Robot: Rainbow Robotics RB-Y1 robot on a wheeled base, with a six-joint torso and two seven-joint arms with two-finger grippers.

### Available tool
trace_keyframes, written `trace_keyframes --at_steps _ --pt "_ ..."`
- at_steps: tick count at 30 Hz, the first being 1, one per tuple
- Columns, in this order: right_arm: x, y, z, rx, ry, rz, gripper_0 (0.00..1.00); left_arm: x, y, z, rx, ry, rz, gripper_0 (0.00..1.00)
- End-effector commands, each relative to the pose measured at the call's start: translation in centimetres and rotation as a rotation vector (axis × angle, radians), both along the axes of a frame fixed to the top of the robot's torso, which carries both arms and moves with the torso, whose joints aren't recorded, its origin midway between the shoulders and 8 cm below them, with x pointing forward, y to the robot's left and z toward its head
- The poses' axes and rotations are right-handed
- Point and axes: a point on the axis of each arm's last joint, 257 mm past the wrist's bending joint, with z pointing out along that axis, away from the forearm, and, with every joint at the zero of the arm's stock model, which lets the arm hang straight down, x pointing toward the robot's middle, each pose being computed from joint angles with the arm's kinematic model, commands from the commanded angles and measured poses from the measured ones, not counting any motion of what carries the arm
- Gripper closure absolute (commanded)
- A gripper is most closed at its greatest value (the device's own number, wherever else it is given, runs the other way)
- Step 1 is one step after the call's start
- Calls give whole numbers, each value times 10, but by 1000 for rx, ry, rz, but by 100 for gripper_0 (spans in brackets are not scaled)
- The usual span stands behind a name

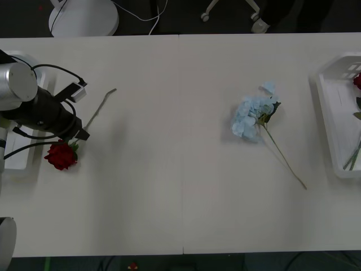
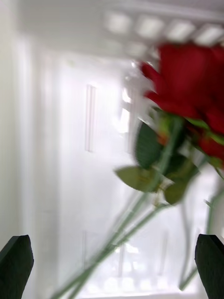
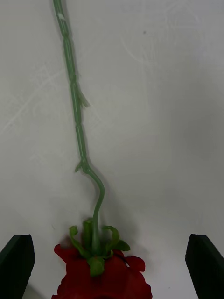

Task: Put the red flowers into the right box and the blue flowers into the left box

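One red flower lies on the table at the far left, its thin stem running back and to the right. My left gripper hovers over it, open, and the rose head sits between the black fingertips with the stem leading away. More red flowers lie in the right box, their stems crossing its floor. Above that box my right gripper is open and holds nothing. A blue flower lies right of centre. The left box is mostly hidden behind my left arm.
The white table stretches bare between the rose and the blue flower, and along its front. Beyond the far edge stand a round white base and chair castors on a dark floor.
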Motion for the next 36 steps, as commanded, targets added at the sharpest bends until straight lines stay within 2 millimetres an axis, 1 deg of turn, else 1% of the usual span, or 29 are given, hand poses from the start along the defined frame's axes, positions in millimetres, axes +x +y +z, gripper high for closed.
trace_keyframes --at_steps 1,2,4,6,10,11,12,14,16,18,19,21,23,24,26,30,33,36 --pt "9 57 30 -33 -23 187 0 -10 4 -12 15 14 53 6" --pt "9 76 28 -37 -20 238 0 -10 9 -11 20 13 69 6" --pt "9 107 23 -43 -24 318 0 -10 18 -10 35 11 94 6" --pt "6 135 14 -53 -18 387 0 -10 22 -10 42 10 106 6" --pt "-7 174 -5 -64 1 477 0 -9 16 -12 38 13 110 6" --pt "-10 181 -8 -57 6 477 0 -8 14 -12 39 11 108 6" --pt "-15 192 -15 -47 15 483 0 -7 13 -11 40 10 108 6" --pt "-19 204 -22 -38 22 488 0 -5 12 -8 45 5 112 6" --pt "-24 219 -37 -19 38 478 0 -2 10 -8 55 7 120 7" --pt "-24 229 -49 -13 42 467 0 1 11 -8 64 13 128 6" --pt "-24 231 -53 -15 43 462 0 1 10 -9 62 18 131 6" --pt "-22 238 -67 -20 41 437 0 8 11 -10 44 6 143 6" --pt "-21 240 -70 -18 40 429 0 10 11 -10 42 3 144 6" --pt "-20 246 -83 -6 42 406 0 19 12 -11 37 -22 150 7" --pt "-21 250 -93 -1 51 389 0 27 11 -13 29 -38 157 7" --pt "-25 255 -112 -10 77 378 0 42 10 -13 26 -60 164 6" --pt "-28 254 -121 -11 95 371 0 48 9 -15 22 -61 170 6" --pt "-30 251 -130 -23 104 370 0 50 10 -22 26 -67 171 7"
